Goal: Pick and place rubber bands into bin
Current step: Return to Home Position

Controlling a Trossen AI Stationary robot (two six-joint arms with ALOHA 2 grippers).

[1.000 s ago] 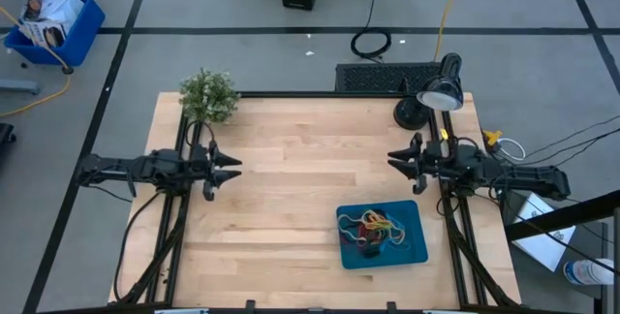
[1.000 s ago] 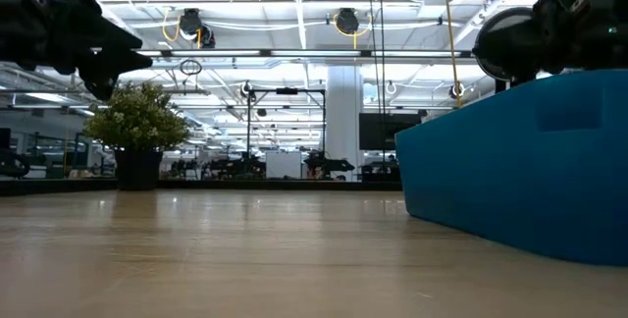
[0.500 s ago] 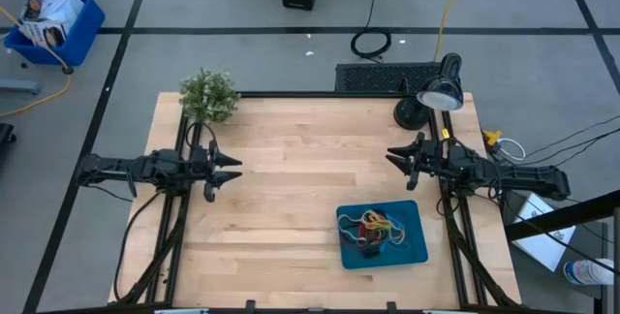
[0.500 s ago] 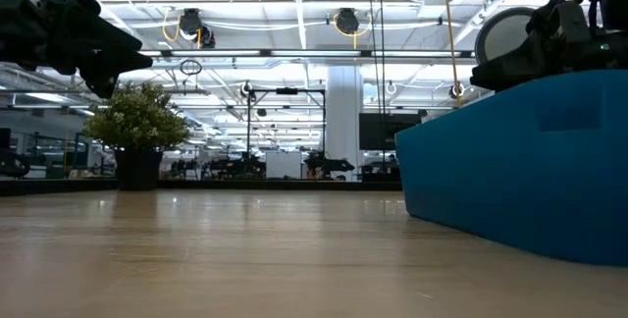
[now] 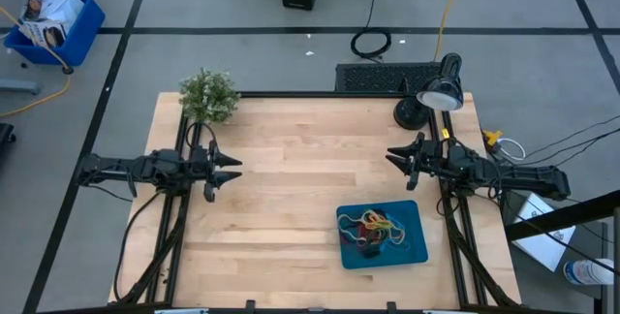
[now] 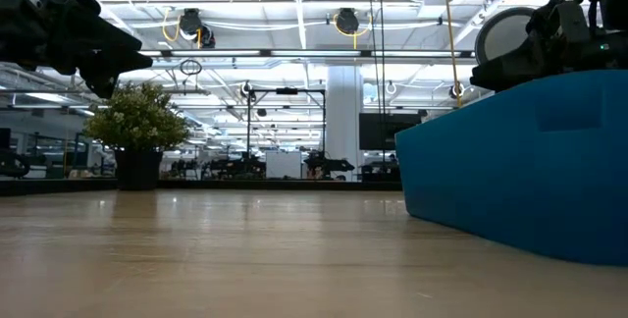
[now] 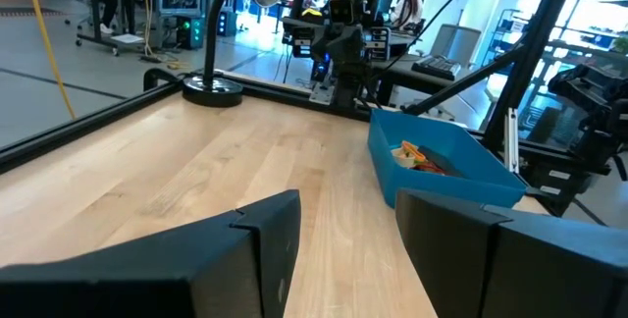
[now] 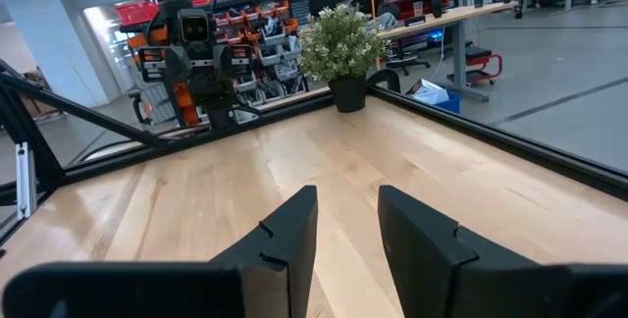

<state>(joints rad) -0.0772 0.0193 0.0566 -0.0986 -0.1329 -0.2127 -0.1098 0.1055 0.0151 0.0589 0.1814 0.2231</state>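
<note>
Desk (image 5: 291, 159) of pale wood carries the bin (image 5: 413, 217) on its right half. The bin is near my right end effector (image 5: 391, 158) but not touching it, and well apart from my left end effector (image 5: 236, 169). Both end effectors hover above the desk's sides, fingers spread and empty. Rubber bands (image 5: 373, 227) lie tangled inside the bin.
</note>
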